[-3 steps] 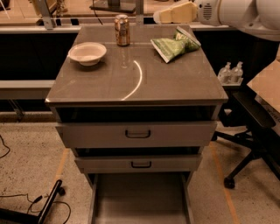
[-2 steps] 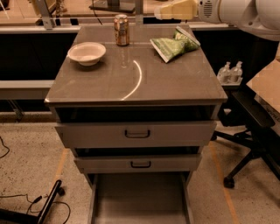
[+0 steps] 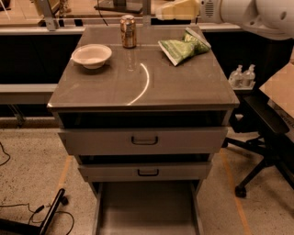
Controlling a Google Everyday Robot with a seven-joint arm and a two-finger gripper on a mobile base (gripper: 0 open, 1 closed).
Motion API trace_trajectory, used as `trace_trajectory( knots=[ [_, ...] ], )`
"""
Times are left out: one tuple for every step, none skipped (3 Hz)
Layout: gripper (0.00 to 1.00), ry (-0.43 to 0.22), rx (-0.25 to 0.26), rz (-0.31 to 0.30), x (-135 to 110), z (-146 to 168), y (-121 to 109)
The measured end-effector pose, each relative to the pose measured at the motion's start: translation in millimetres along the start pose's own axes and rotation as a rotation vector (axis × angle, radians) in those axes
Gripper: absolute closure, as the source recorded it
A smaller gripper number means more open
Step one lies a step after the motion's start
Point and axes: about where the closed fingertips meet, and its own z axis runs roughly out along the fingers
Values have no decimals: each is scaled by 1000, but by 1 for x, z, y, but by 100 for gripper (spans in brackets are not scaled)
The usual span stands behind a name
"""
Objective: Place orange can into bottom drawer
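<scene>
Since the drawer [image 3: 147,215] is lying open to receive the can [image 3: 128,31], we are hovering our gripper [image 3: 177,9] far, right of it (grip: cannot tell).

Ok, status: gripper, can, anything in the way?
Gripper up at back edge, right of orange can. Can upright on cabinet top, not held. Bottom drawer open. Green bag below gripper.

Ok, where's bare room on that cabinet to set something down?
Bare: the front half of the cabinet top, ahead of the bowl, orange can and green bag, and inside the bottom drawer. Crowded: the back edge, where the pincer hangs near the bag.
</scene>
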Motion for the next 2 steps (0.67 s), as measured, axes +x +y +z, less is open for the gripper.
trace_trajectory(
  knots=[
    [0, -15, 42, 10, 10, 44, -18],
    [0, -13, 79, 39, 28, 93, -29]
  ],
)
